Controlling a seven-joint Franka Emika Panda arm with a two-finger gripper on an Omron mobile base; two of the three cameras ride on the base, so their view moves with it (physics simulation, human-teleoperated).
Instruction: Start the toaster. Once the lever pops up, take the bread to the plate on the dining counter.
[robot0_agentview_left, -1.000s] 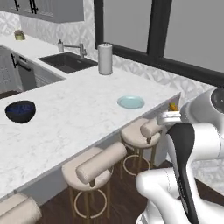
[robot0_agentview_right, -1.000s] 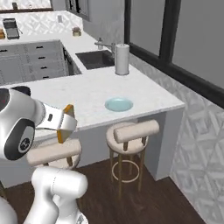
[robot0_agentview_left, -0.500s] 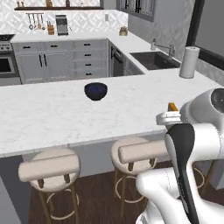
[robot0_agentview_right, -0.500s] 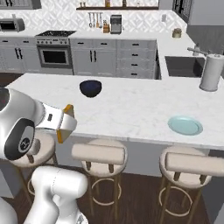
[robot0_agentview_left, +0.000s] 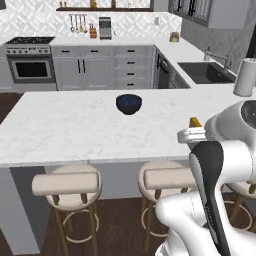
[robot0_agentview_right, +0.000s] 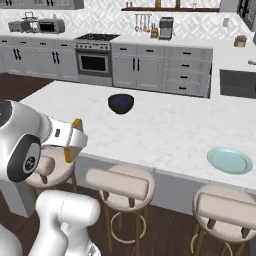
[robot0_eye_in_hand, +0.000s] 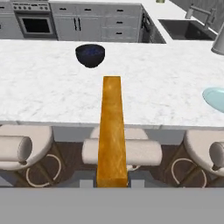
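One piece of bread (robot0_eye_in_hand: 112, 131) is being carried edge-on in the claw (robot0_eye_in_hand: 112, 181), standing up between the fingertips so that only its narrow orange-tan side is showing in the hand view. The claw is closing on the slice low down; the fingertips themselves are mostly hidden behind it, so how narrow the gap is can only be judged from the slice's thickness. In the right base view the bread (robot0_agentview_right: 76, 139) is hanging in front of the table (robot0_agentview_right: 165, 130), over the stools (robot0_agentview_right: 118, 184), not yet above the marble. Holding it upright and well clear of the edge is probably keeping it from catching while the base is lining up. The plate (robot0_agentview_right: 229, 160) is lying on the table near the front edge, well to the right of the claw. The dark bowl (robot0_agentview_left: 129, 103) is sitting farther back, apart from the plate, so the placement is calling for a reach rightward over the marble.
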